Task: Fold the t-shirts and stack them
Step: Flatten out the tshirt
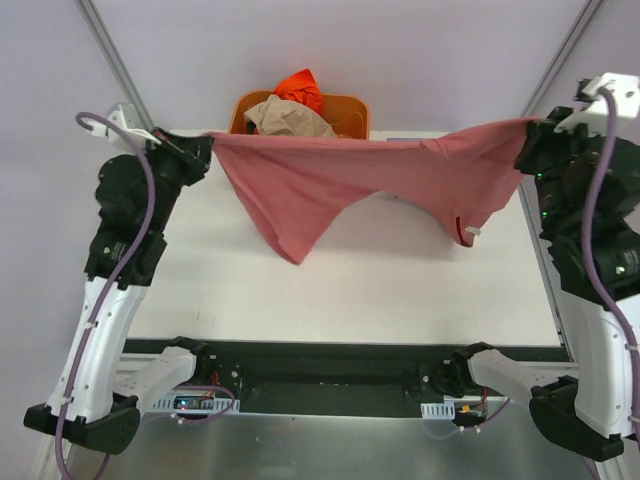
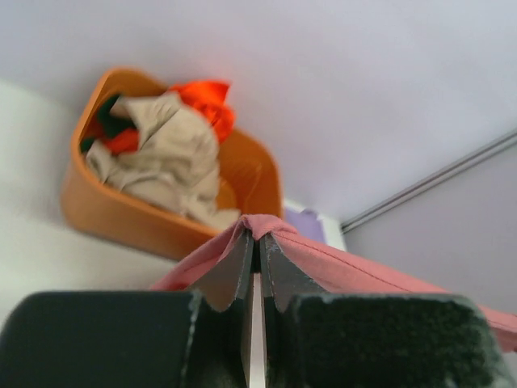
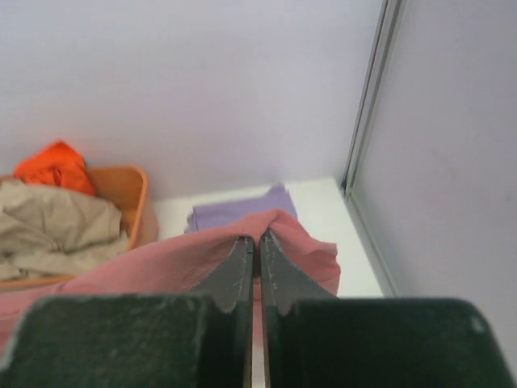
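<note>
Top external shows the left fingers (image 1: 198, 150) clenched on one end of the rose-red t-shirt (image 1: 340, 185) above the far-left corner of the desk (image 1: 400, 290). The cloth hangs stretched in the air along the far edge, before the orange tub (image 1: 352, 108), to the right fingers (image 1: 528, 145), pinched on its other end above the far-right corner. Each pair seems to hold only a thin fold, so an outward tug could slip it free.

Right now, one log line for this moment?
left gripper: shut on red shirt | right gripper: same | red shirt: stretched between them, above table | tub: holds tan shirt, orange shirt | purple shirt: table, far right
</note>
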You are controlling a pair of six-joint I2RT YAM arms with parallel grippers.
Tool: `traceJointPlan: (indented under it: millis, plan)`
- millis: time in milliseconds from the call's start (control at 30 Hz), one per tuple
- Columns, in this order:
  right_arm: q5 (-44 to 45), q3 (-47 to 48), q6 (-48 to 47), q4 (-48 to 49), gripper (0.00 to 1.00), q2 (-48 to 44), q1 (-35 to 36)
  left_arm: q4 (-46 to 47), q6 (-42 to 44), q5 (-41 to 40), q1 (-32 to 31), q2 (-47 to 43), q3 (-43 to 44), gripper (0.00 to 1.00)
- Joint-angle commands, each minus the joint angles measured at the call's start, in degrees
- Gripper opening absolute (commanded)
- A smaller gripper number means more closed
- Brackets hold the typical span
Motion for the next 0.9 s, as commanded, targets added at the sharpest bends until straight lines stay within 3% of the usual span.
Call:
traceJointPlan:
  millis: [0,300,433,667,867]
  plan:
    - [-0.7,11.2,-9.1,1.9,0.0,0.4,-0.4,1.9,5.2,2.8,0.1,-2.9,9.3,0.0]
    - [-17.5,27.9,-11.1,-0.2,0.0,-1.6,-0.5,0.2,10.4,6.6,0.1,-8.0,21.6,0.0]
    - [-23.2,31.2,-9.1,-1.1,0.0,-2.6,-0.4,-0.9,11.6,6.8,0.1,-9.5,25.0,0.0]
    - [-18.0,31.1,-11.2,0.3,0.01,-0.1,-0.5,-2.4,12.4,5.7,0.1,-6.0,26.5,0.0]
    - [-9.7,30.7,-15.3,1.8,0.0,10.6,-0.4,-3.7,15.1,-3.8,0.1,3.7,26.7,0.0]
